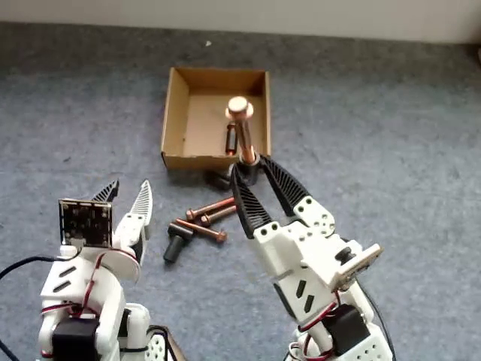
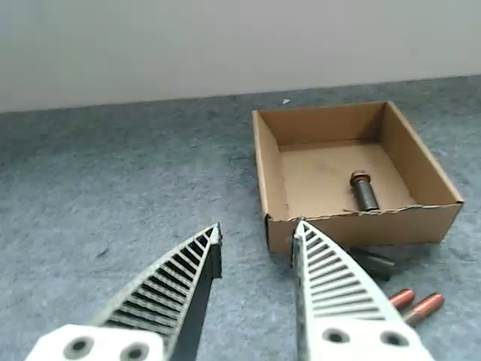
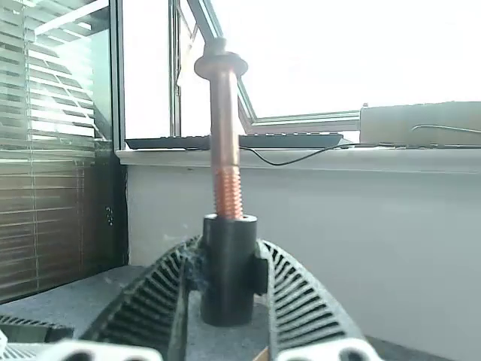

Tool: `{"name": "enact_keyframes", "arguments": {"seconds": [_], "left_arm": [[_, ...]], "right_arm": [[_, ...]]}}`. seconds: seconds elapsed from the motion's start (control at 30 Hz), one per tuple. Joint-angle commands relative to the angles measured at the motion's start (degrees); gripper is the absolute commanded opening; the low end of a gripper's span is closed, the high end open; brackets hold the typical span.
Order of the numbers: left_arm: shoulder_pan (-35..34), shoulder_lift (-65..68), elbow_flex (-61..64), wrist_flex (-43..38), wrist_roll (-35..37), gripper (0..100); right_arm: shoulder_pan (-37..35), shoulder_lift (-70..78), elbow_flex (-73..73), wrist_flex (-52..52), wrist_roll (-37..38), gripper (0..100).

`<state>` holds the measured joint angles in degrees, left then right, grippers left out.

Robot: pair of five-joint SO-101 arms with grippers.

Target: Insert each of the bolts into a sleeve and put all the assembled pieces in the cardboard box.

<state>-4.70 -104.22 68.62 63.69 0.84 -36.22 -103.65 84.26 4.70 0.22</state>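
Nearby, loose bolts (image 1: 210, 208) beside cardboard box (image 1: 174, 113)

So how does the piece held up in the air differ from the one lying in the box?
The held piece stands upright in the right gripper; the boxed piece lies flat on the cardboard box floor. The held piece's bolt sticks far out of its sleeve; the boxed piece's bolt is pushed in to its head. Both are copper bolts in dark sleeves.
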Motion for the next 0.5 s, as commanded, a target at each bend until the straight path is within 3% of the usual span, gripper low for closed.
{"name": "enact_keyframes", "arguments": {"seconds": [0.0, 0.27, 0.47], "left_arm": [[-6.73, -0.22, 4.44, -0.35, -0.44, 18], [-13.85, -0.22, 12.35, -0.18, -0.70, 18], [-16.66, -0.22, 17.89, 0.00, -6.07, 18]], "right_arm": [[0.84, -1.54, 0.31, -4.44, 0.62, 0.5], [0.84, -1.45, 0.22, -8.92, 0.62, 0.5], [1.45, 3.56, 0.75, -8.75, 0.26, 0.5]]}}
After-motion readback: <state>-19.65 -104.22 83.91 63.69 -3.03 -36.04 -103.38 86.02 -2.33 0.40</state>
